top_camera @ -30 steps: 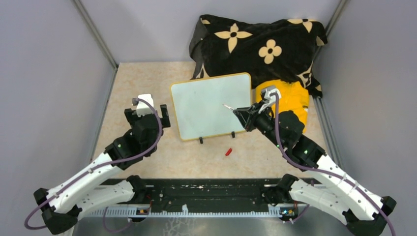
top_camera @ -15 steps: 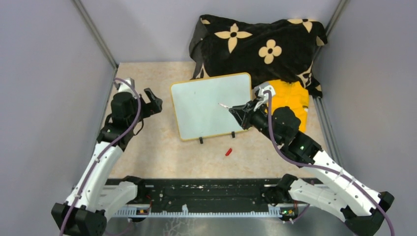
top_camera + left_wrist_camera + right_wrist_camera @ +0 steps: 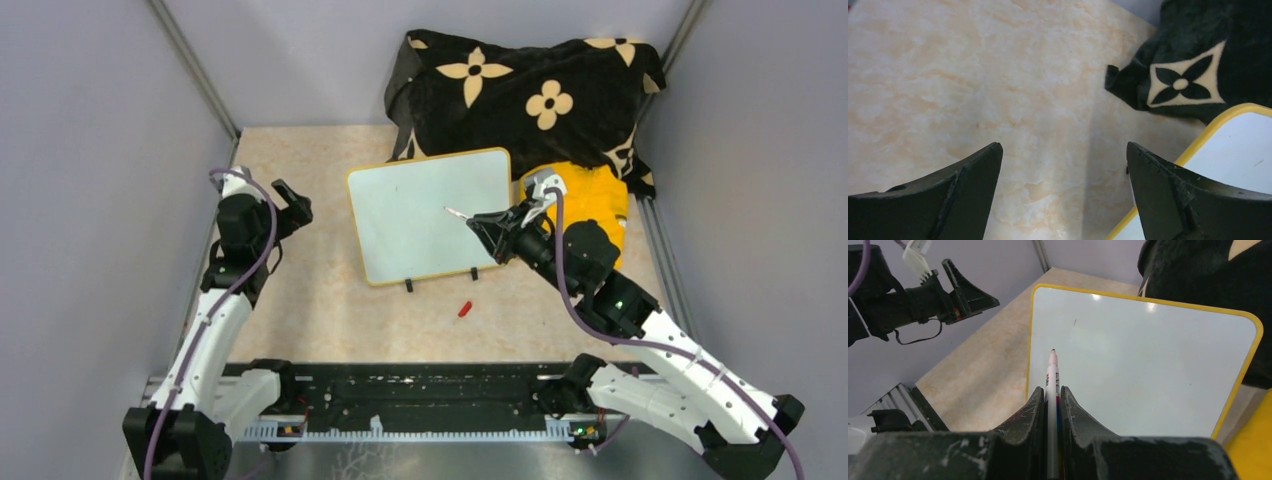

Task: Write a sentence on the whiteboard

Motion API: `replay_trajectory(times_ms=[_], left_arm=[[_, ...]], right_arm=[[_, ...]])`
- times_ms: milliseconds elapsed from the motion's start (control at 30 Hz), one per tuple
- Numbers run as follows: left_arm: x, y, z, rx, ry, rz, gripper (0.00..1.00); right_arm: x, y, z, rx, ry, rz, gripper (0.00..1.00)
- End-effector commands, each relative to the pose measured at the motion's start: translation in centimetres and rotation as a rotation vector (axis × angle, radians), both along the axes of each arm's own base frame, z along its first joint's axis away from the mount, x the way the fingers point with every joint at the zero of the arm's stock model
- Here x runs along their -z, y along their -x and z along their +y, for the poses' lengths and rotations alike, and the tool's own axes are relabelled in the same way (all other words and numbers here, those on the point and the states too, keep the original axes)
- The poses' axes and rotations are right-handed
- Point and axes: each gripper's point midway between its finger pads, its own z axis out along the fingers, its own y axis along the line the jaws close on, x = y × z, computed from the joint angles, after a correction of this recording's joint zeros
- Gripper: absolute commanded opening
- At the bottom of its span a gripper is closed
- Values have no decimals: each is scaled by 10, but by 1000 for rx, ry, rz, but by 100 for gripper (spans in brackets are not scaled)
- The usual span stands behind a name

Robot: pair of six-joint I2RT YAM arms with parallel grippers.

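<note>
Right gripper (image 3: 482, 222) of mine is closed tight on the marker (image 3: 457, 214), and in the wrist view the pen (image 3: 1052, 371) sticks out straight between the two fingers with its uncapped tip toward the whiteboard (image 3: 1148, 365). Compared with one second ago this hand has moved only a little, further in over the right half of the board; I cannot tell if the tip already touches the surface. The bigger change is on my other side: my left gripper (image 3: 288, 203), which was just beside the left edge of the whiteboard (image 3: 400, 235), has moved slightly further left and still stands near the board, jaws wide open and holding nothing. The whiteboard itself has not shifted; it lies in the middle of the table, its far corner against the dark flowered blanket (image 3: 520, 90), and its surface is blank except for a tiny dark mark. The red cap (image 3: 464, 309) lies near the board's front edge. I judge the sentence is not begun, and the board is now unsupported, so pen pressure could push it.
</note>
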Motion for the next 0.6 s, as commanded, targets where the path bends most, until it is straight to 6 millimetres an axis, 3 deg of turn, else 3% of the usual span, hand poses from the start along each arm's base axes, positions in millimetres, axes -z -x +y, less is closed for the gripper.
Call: replay_trajectory(times_ms=[0, 200, 333, 567], left_arm=[[-8, -19, -43, 254, 50, -59, 99], [-18, -29, -78, 496, 108, -191, 99], [-20, -20, -88, 651, 194, -288, 99], [-13, 12, -123, 971, 270, -376, 99]], right_arm=[[-19, 3, -1, -11, -52, -54, 0], [-18, 3, -4, -2, -49, -58, 0], [-20, 2, -4, 4, -48, -66, 0], [-21, 6, -6, -1, -60, -61, 0]])
